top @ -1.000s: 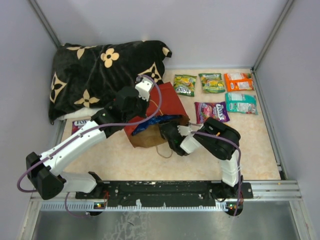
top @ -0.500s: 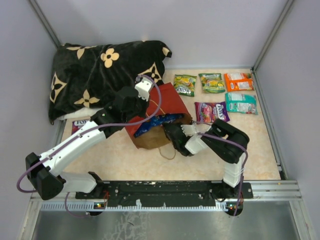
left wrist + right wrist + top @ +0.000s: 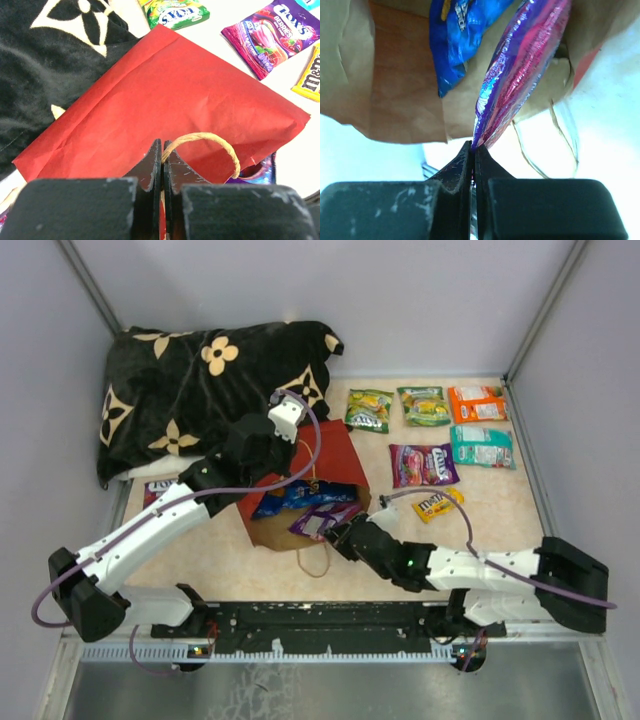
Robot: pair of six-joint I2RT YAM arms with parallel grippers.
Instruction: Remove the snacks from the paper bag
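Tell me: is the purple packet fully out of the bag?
Partly: right gripper pinches the purple packet by its near end; far end lies in the paper bag mouth.

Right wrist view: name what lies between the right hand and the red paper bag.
A glossy purple packet, pinched in the right hand, reaches the mouth of the red paper bag; right wrist view shows it.

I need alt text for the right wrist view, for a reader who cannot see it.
The right pincer is shut on the corner of a shiny purple packet that reaches out of the brown opening of the paper bag. A blue snack bag lies inside, to its left.
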